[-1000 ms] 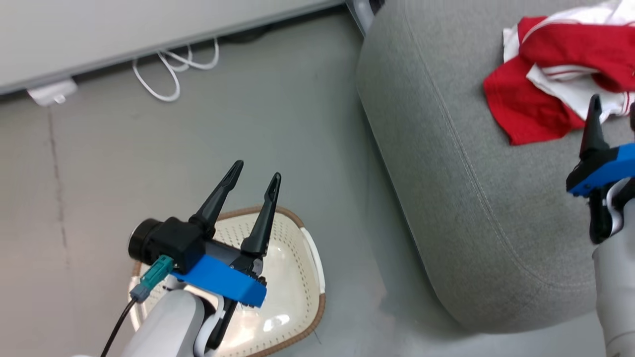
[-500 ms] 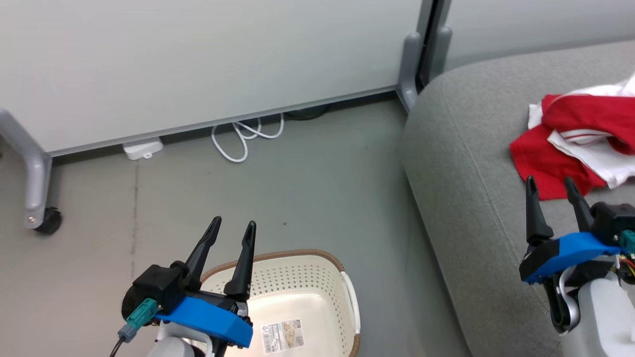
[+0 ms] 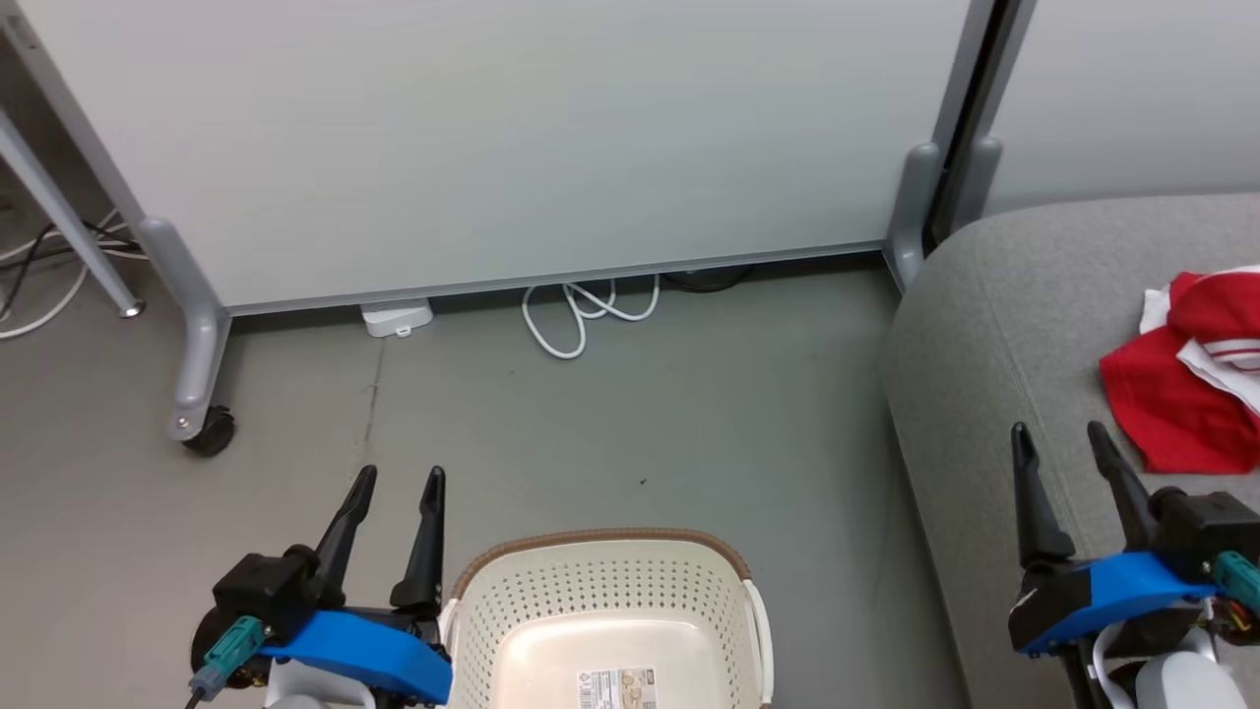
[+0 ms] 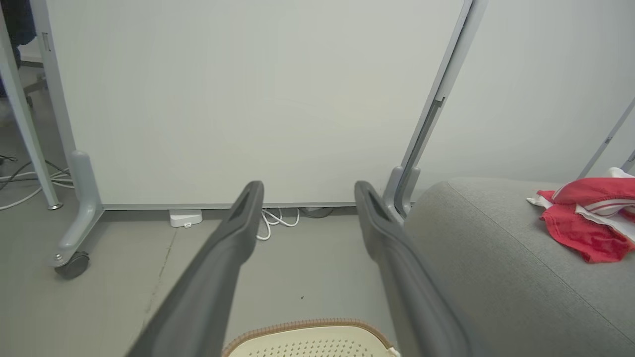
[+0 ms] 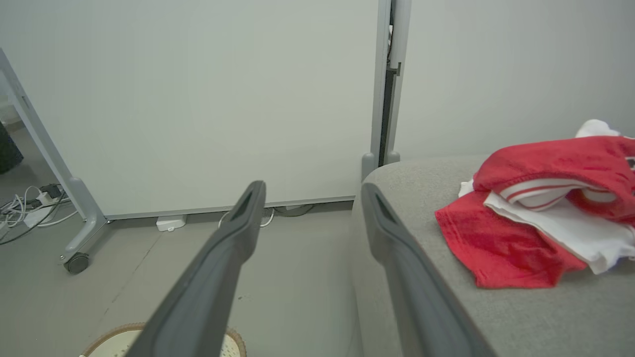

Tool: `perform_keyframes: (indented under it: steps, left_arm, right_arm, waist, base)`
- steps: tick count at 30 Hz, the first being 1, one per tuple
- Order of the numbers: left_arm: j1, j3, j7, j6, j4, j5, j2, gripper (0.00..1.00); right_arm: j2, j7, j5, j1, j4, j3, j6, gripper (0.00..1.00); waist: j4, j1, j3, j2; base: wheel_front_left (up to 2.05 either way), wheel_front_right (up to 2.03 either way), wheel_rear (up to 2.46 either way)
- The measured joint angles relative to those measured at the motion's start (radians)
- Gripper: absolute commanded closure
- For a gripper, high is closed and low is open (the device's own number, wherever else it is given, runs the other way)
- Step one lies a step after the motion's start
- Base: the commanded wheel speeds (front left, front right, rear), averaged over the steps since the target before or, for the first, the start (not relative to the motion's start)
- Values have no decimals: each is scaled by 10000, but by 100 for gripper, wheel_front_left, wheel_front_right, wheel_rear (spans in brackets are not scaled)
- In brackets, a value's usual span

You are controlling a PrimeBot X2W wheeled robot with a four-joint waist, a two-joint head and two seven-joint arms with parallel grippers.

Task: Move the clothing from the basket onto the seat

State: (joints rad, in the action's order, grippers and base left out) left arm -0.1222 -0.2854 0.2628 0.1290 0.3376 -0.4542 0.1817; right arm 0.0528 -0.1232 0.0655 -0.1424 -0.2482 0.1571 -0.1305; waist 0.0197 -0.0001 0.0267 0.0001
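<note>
Left gripper just left of basket, right gripper over seat edge; both sets of fingers spread wide, empty. Basket on floor: visible interior bare but for a label, near part cut off. Clothing heaped on seat, far right. Judgement: transfer not yet done; next, move the clothing into the basket

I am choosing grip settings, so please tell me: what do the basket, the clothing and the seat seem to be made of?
Basket: probably rigid plastic, cream, slightly glossy; rows of punched holes, brown woven-look rim.
Clothing: soft fabric, matte red and white; it lies crumpled in folds.
Seat: woven upholstery, matte grey; fine texture, stitched seam.
</note>
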Motion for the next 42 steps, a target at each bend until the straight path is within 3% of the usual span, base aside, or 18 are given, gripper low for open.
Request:
perform_keyframes:
  steps: [8,17,42]
  left_arm:
    - [73,552,0,0,439,140,-31,0]
    - [157,755,0,0,690,151,19,0]
    - [226,704,0,0,796,52,77,0]
  right_arm:
    - [-19,-121,696,747,387,-372,0,0]
    - [-23,-456,719,1146,245,-537,0,0]
    - [-23,-539,775,1173,13,-811,0,0]
  waist:
    - [479,1,-212,0]
    - [904,2,-301,0]
    - [831,1,-268,0]
  base:
    - [0,0,0]
    - [0,0,0]
    - [0,0,0]
